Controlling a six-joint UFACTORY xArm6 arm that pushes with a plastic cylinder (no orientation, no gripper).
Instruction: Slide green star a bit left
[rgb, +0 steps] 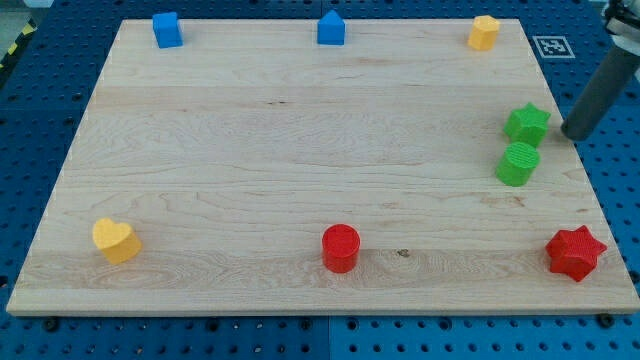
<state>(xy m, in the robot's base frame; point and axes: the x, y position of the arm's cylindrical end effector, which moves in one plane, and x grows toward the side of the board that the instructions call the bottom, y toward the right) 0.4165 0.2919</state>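
The green star (527, 123) lies near the right edge of the wooden board (300, 150). A green cylinder (518, 164) sits just below it, almost touching. My tip (572, 134) is at the end of the dark rod, just right of the green star, at the board's right edge, with a small gap between them.
A blue block (167, 30), a blue house-shaped block (331, 28) and a yellow block (484, 32) line the top edge. A yellow heart (116, 240), a red cylinder (340, 248) and a red star (575, 253) sit along the bottom.
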